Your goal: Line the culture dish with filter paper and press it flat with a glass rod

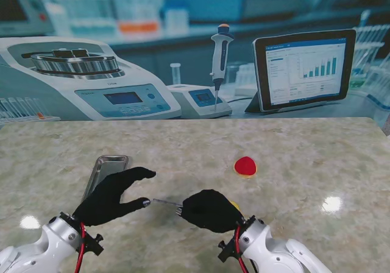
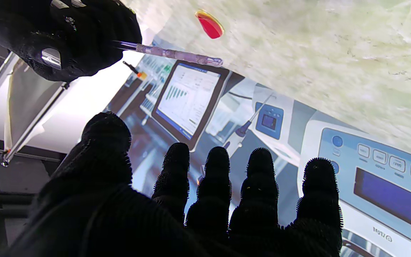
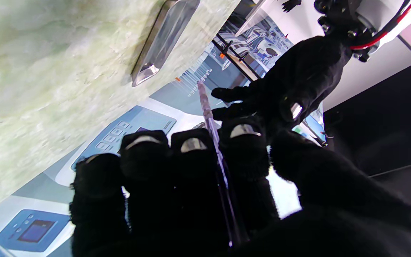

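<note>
Well above the pale stone table point(image 1: 317, 145), close to me, the right hand point(image 1: 210, 209) is curled into a fist around a thin glass rod point(image 1: 166, 202). From the stand, the rod sticks out of the fist toward the left, and its free end comes near the thumb of the left hand point(image 1: 113, 195). The right wrist view shows the rod point(image 3: 212, 135) running between the black fingers point(image 3: 191, 157), so this hand is holding it tight. The left hand holds nothing. Its fingers point(image 2: 260, 171) are spread apart and stretched out in the left wrist view, where the right hand point(image 2: 66, 35) and the rod point(image 2: 173, 54) show as well. A shiny metal tray point(image 1: 103, 170) lies on the table just beyond the left hand. A small round red thing with a yellow edge point(image 1: 245, 166) sits farther from me, on the right side, well apart from both hands. It is too small to tell whether it is the dish. A wall picture of lab machines point(image 1: 91, 78) stands behind the table.
</note>
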You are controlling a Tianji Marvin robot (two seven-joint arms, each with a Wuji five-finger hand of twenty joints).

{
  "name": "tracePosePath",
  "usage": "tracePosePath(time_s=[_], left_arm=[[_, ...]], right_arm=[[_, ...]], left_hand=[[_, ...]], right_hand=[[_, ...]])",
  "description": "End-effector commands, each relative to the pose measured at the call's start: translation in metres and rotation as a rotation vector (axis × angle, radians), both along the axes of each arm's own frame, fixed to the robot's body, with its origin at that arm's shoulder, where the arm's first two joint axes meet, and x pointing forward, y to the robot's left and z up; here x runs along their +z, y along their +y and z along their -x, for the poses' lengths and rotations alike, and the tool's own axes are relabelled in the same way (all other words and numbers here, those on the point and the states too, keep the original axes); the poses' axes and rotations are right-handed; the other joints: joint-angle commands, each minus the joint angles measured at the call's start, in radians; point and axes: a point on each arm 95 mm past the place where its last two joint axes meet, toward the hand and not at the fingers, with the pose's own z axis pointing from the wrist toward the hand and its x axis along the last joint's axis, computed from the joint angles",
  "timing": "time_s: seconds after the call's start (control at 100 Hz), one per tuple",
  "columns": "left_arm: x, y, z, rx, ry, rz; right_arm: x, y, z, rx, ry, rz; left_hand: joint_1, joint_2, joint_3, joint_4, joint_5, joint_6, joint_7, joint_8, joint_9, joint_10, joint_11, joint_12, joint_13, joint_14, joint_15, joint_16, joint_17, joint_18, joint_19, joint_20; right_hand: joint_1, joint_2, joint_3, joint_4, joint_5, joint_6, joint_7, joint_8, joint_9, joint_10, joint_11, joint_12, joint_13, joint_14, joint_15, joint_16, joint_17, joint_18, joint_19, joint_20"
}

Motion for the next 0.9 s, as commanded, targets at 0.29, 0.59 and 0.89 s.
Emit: tracePosePath(time_s=[0.29, 0.59, 0.89], left_arm=[[-0.007, 0.003, 0.017, 0.030, 0.026, 0.071], [-0.016, 0.002, 0.033, 0.026, 0.032, 0.110], [-0.022, -0.002, 0.043, 0.006, 0.042, 0.124]], right_arm=[[0.010, -0.020, -0.003, -0.106, -0.007, 0.004], [0.021, -0.038, -0.016, -0.214, -0.052, -0.024], [0.035, -0.061, -0.039, -0.343, -0.092, 0.001]], left_hand=[[0.066, 0.128, -0.226, 0.048, -0.021, -0.018, -0.093, -0.050, -0.061, -0.009, -0.060, -0.036, -0.074, -0.026, -0.112, -0.040, -0.038, -0.031, -0.196, -0.008], [0.068, 0.133, -0.229, 0.047, -0.011, -0.012, -0.086, -0.046, -0.058, -0.006, -0.061, -0.032, -0.065, -0.025, -0.142, -0.034, -0.032, -0.030, -0.242, 0.004], [0.056, 0.144, -0.233, 0.046, -0.030, -0.014, -0.103, -0.054, -0.089, -0.008, -0.081, -0.040, -0.092, -0.035, -0.171, -0.038, -0.052, -0.043, -0.278, 0.012]], right_hand=[[-0.084, -0.026, 0.052, 0.083, 0.100, -0.010, 0.096, 0.056, 0.097, -0.048, 0.101, 0.103, 0.131, -0.023, 0.178, 0.041, 0.089, 0.036, 0.143, 0.119], [-0.156, -0.073, 0.116, 0.141, 0.222, -0.061, 0.164, 0.091, 0.182, -0.056, 0.139, 0.147, 0.200, -0.027, 0.226, 0.048, 0.144, 0.051, 0.175, 0.145], [-0.167, -0.108, 0.067, 0.025, 0.307, -0.098, 0.219, 0.117, 0.264, -0.072, 0.163, 0.179, 0.285, -0.037, 0.264, 0.053, 0.226, 0.058, 0.229, 0.135]])
